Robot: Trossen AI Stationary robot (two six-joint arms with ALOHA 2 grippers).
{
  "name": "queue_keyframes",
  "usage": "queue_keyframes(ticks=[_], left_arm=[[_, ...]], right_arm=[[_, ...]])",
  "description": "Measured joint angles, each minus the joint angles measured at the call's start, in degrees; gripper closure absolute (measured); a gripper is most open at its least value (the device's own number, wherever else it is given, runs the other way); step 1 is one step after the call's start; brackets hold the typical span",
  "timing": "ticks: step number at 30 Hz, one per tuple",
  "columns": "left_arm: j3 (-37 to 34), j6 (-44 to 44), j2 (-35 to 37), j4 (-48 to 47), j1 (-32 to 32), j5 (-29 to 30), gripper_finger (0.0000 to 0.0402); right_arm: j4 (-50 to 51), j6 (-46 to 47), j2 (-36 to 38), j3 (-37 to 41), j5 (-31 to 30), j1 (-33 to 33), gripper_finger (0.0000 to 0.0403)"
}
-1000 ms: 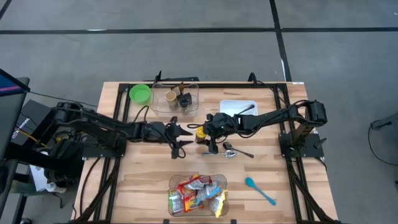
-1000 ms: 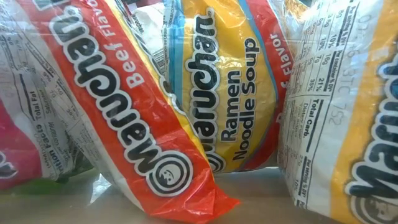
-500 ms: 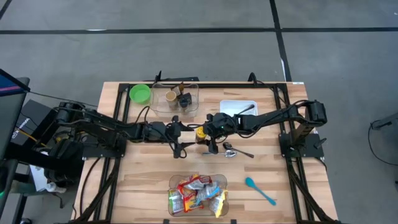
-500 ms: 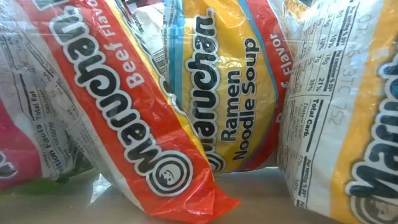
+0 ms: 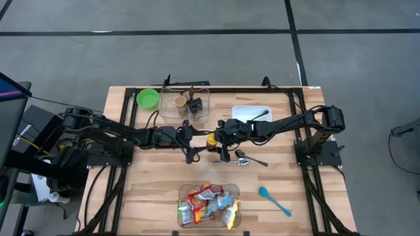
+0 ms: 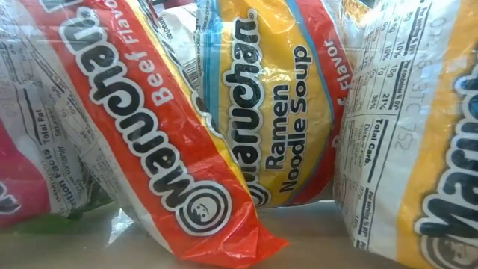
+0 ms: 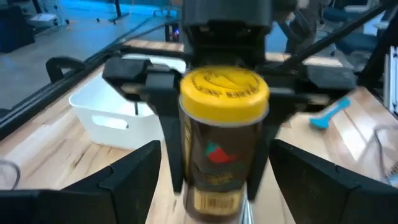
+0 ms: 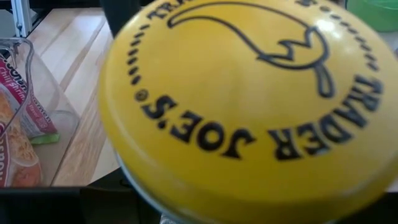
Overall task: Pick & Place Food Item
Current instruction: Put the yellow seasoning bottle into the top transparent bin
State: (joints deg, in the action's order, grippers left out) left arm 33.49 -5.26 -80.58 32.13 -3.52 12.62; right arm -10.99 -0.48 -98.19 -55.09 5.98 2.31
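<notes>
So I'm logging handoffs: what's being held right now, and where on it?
The right gripper clamps the yellow-lidded jar by the sides of its dark body, just under the lid. The left gripper, open, faces it and holds nothing.

I count one yellow-lidded jar (image 5: 211, 140), one green bowl (image 5: 147, 99), two clear bins (image 5: 185, 113), one white tray (image 5: 251, 112), one blue spoon (image 5: 273, 200).

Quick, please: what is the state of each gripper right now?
Left gripper: open, fingers on both sides of the jar, not gripping.
Right gripper: shut on the jar.
</notes>
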Motion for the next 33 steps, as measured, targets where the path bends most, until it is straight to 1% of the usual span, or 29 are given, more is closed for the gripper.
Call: queue_keyframes(ticks=[4, 8, 12, 21, 25, 30, 33], left_arm=[[0.0, 0.0, -2.9, 3.7, 0.3, 0.0, 0.0107], [0.0, 0.4, -3.5, 6.0, 0.3, 0.0, 0.0107], [0.0, 0.4, -3.5, 5.9, 0.6, 0.0, 0.0107], [0.0, 0.3, -3.5, 5.8, 0.5, -2.1, 0.0105], [0.0, -0.2, -3.5, 5.7, 0.5, -2.1, 0.0084], [0.0, -1.2, -3.5, 5.8, 0.5, -2.1, 0.0039], [0.0, -1.2, -3.5, 6.0, 0.6, -2.0, 0.0020]], right_arm=[[0.0, 0.0, 0.0, 0.0, 0.0, 0.0, 0.0173], [0.2, 0.0, 0.0, 0.0, 0.0, 0.0, 0.0173], [0.3, 0.0, 0.0, 0.0, 0.0, 0.0, 0.0173], [0.5, 0.0, 0.0, 0.0, 0.0, 0.0, 0.0173], [0.5, -0.1, 0.0, 0.0, 0.0, 0.0, 0.0173], [0.4, -0.2, 0.0, 0.0, 0.1, 0.0, 0.0173], [0.3, -0.2, 0.0, 0.0, 0.1, 0.0, 0.0173]])
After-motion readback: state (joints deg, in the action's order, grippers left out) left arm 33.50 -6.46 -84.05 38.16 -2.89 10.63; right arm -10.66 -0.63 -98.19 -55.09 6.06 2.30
